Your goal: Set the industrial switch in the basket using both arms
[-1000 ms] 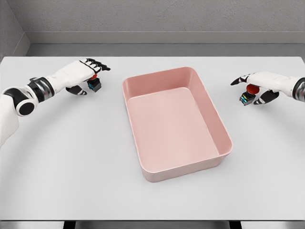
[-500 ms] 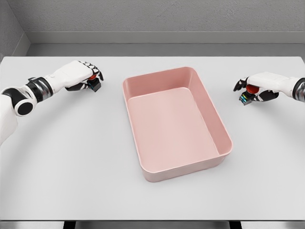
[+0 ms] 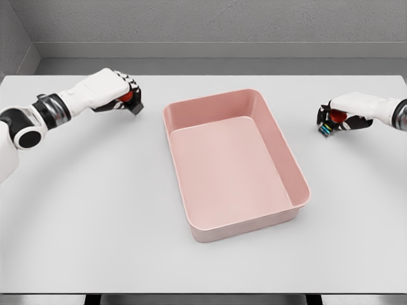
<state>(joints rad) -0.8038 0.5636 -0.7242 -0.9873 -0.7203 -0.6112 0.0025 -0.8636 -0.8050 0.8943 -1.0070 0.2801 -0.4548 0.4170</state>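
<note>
While each hand, the left hand [image 3: 109, 91] and the right hand [image 3: 346, 111], is curled tightly around its small red-capped industrial switch [image 3: 129, 100] [image 3: 332, 122] beside the empty pink basket [image 3: 299, 184], these look light and rigid, best pinched on the body.

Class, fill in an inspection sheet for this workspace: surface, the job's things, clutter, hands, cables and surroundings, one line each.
Surface: light grey table, flat, with bare space around the basket.
Job's things: pink basket at the centre, nothing inside; one industrial switch with a red button in the left hand, a second switch in the right hand.
Clutter: nothing seen.
Hands: left hand curled around its switch at the upper left; right hand curled around its switch at the right edge.
Cables: nothing seen.
Surroundings: grey wall behind the table.
</note>
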